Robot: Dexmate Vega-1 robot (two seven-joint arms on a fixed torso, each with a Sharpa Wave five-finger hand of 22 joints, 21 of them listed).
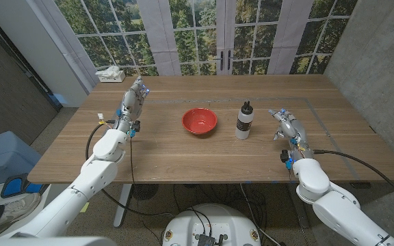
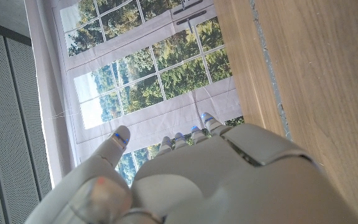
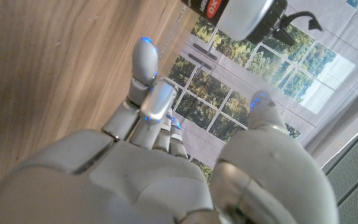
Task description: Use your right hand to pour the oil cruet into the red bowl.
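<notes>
The red bowl (image 1: 200,121) sits on the wooden table (image 1: 183,154) near its middle. Just to its right stands the oil cruet (image 1: 243,120), a clear bottle with a black label band and a black spout top, upright. In the right wrist view the cruet (image 3: 244,12) shows beyond my fingertips (image 3: 145,53). My right hand (image 1: 287,124) is a short way right of the cruet, fingers apart, holding nothing and not touching it. My left hand (image 1: 133,100) stands at the left of the table, well left of the bowl, fingers extended and empty; the left wrist view shows its back (image 2: 216,180).
A white tissue box (image 1: 111,74) sits at the table's far left corner. A curtain printed with doors and windows (image 1: 204,34) hangs behind the table. A concrete wall (image 1: 382,61) rises on the right. A blue seat (image 1: 2,160) is beside the table's left end.
</notes>
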